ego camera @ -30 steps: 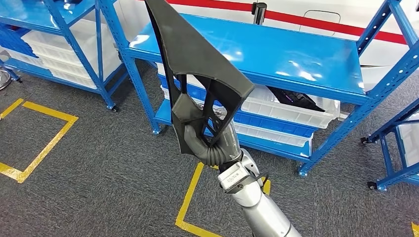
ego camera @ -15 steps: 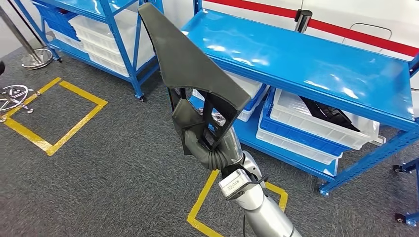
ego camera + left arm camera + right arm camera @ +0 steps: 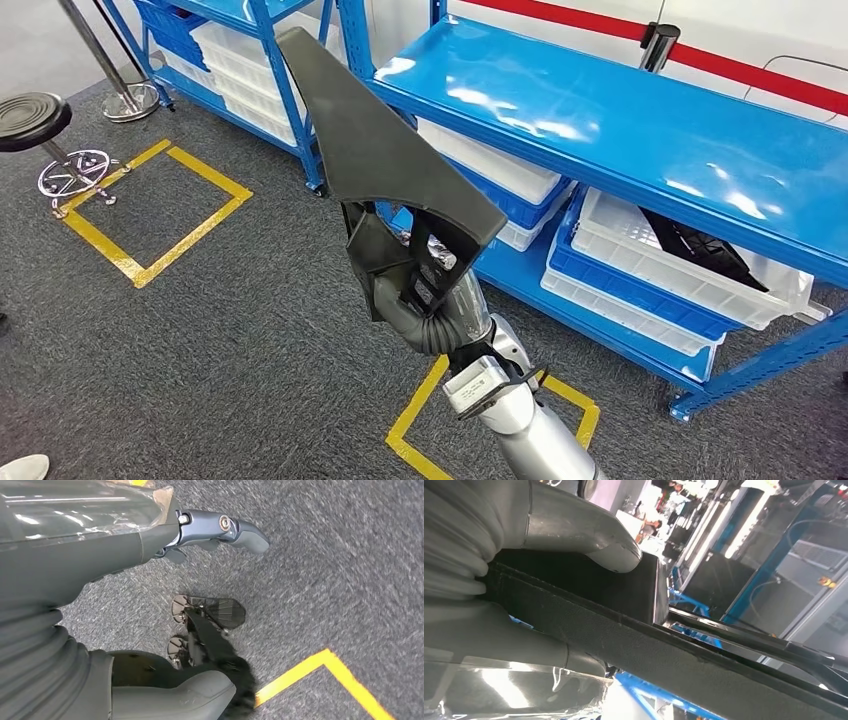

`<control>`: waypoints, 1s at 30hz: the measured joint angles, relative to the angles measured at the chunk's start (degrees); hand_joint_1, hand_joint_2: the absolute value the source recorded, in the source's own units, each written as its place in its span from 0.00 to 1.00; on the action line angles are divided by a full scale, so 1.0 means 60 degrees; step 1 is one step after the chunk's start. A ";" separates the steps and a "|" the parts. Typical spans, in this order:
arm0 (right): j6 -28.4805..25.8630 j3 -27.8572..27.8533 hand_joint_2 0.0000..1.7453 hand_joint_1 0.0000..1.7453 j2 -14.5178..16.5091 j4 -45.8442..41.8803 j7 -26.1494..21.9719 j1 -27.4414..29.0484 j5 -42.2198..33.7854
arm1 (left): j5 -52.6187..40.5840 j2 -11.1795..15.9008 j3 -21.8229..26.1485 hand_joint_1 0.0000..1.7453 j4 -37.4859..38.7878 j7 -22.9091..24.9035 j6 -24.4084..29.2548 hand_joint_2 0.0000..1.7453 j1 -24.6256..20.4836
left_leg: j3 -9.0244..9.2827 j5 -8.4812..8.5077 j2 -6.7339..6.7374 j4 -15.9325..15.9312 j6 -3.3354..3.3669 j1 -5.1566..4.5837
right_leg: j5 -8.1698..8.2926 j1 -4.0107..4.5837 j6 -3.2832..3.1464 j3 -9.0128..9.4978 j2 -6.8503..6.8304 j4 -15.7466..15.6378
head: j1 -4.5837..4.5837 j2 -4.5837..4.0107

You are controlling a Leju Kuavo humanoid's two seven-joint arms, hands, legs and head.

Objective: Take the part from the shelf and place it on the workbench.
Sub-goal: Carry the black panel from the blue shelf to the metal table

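Note:
A large dark grey part [image 3: 385, 160], pointed at its far end and with openings near its base, stands upright in the middle of the head view. My right hand [image 3: 425, 300] grips its base from below, on a raised silver arm. In the right wrist view the part [image 3: 684, 665] runs across the picture as a dark textured bar, with my right hand's thumb [image 3: 589, 535] pressed on one side of it. My left hand [image 3: 150, 540] hangs over the grey carpet with its fingers [image 3: 225, 527] apart and nothing in them.
Blue shelving [image 3: 640, 130] stands close ahead with white bins [image 3: 680, 270] on the lower level, one holding another dark part [image 3: 710, 245]. Yellow floor squares [image 3: 150, 215] mark the carpet. A black stool [image 3: 35, 115] and a post base [image 3: 130, 95] stand at the left. A shoe tip [image 3: 20, 467] shows at the bottom left.
The camera has swung, so the shelves have slid to the right and the stool has come into view. The part stays upright in my right hand's grip.

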 joint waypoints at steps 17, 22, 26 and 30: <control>0.0417 0.0021 1.00 1.00 -0.0208 -0.0186 -0.0232 0.0174 -0.0588 | -0.0004 0.0043 -0.0025 0.00 -0.0003 0.0644 0.0882 1.00 -0.0061 | 0.0350 0.0254 -0.1258 -0.0814 0.0203 -0.0005 | 0.0000 -0.0260 0.0556 -0.0216 0.1027 0.0204 | 0.0032 -0.0003; 0.0395 0.0030 1.00 1.00 -0.0225 -0.0266 -0.0287 0.0269 -0.0596 | -0.0111 0.0044 -0.0145 0.00 0.0001 0.0685 0.0901 1.00 0.0005 | 0.0060 -0.0004 -0.0960 -0.0378 -0.0039 0.0053 | 0.0076 -0.0253 0.0185 -0.0196 0.0802 0.0160 | 0.0008 -0.0002; 0.0364 0.0027 1.00 1.00 -0.0270 -0.0279 -0.0448 0.0416 -0.0618 | -0.0189 0.0041 -0.0246 0.00 0.0001 0.0695 0.0893 1.00 -0.0026 | -0.1017 -0.1082 -0.0398 0.1900 -0.0138 0.0079 | 0.0051 -0.0160 0.0044 -0.0202 0.0432 0.0154 | -0.0010 -0.0004; 0.0350 0.0027 1.00 1.00 -0.0305 -0.0272 -0.0532 0.0474 -0.0633 | -0.0199 0.0045 -0.0281 0.00 0.0000 0.0671 0.0910 1.00 -0.0021 | -0.0244 -0.0308 -0.0168 0.0500 -0.0006 0.0052 | 0.0028 -0.0090 0.0024 -0.0183 0.0086 0.0155 | -0.0010 -0.0004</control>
